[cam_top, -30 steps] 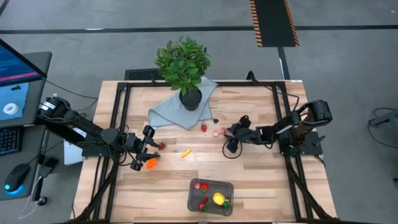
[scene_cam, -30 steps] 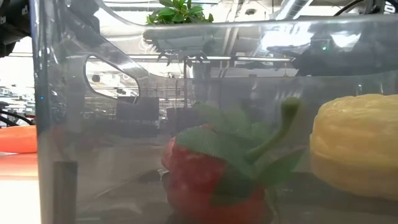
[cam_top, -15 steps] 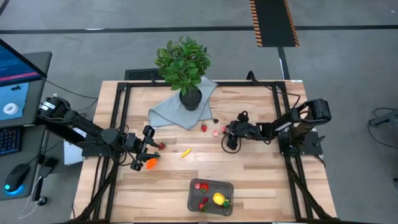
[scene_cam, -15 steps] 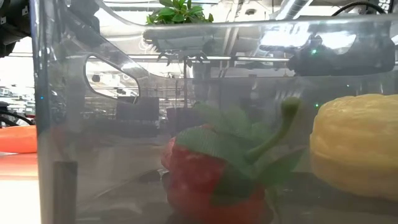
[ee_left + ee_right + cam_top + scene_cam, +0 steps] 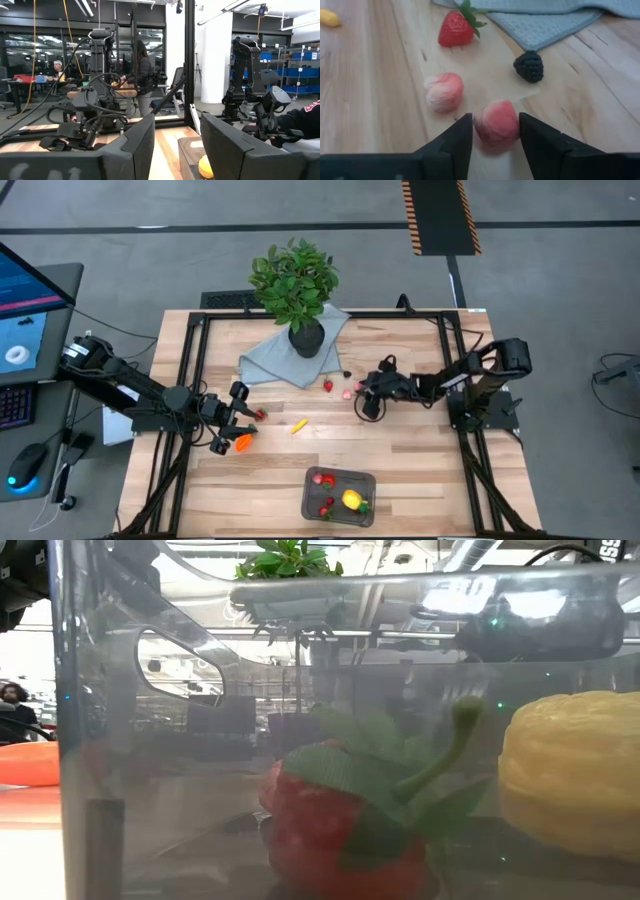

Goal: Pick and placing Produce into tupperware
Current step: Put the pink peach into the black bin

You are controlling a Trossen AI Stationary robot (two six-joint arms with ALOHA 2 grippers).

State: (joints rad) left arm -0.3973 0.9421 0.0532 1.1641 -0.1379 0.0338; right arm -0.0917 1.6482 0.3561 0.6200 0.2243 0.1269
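The right tool (image 5: pixel 492 131) is flanking a pink berry (image 5: pixel 497 122) on the table (image 5: pixel 420 470), fingers narrow but not clearly gripping. The left tool (image 5: pixel 232 430) is held part-open high above the table. The tupperware (image 5: pixel 338 495) is sitting near the front edge.

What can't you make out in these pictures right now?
- Left gripper: its wrist view doesn't show the orange toy carrot.
- Clear plastic tupperware tub: its wall fills the low view, blurring the table behind; only a red toy strawberry and yellow toy lemon read clearly.
- Right gripper: fingers flank a pink toy berry; contact is unclear.
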